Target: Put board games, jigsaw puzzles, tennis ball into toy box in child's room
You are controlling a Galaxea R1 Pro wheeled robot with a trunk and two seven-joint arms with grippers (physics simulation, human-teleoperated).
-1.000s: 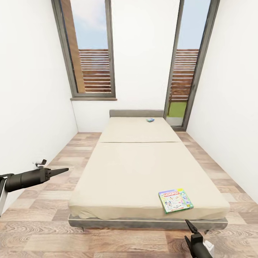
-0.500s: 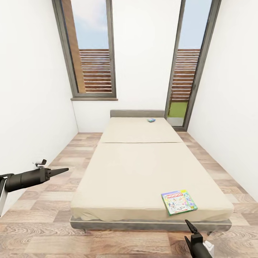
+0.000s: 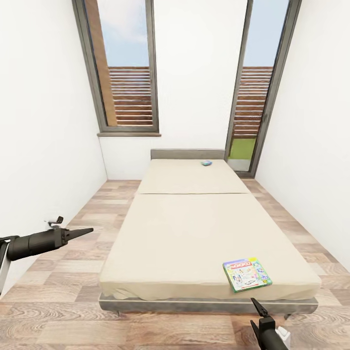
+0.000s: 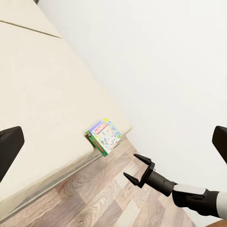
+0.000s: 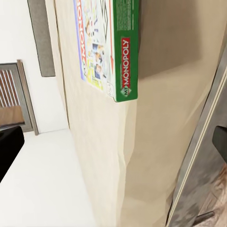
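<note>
The bed (image 3: 194, 228) fills the middle of the room, with strips of plank floor (image 3: 73, 272) open down both sides and across its foot. A green-edged board game (image 3: 247, 274) lies flat at the near right corner of the mattress, close to both edges. A small blue game (image 3: 206, 163) sits far off by the headboard. The right gripper (image 3: 253, 303) hangs just below the foot rail, fingers spread. The left gripper (image 3: 86, 230) hovers over floor at the left wall; its fingers are spread
</note>
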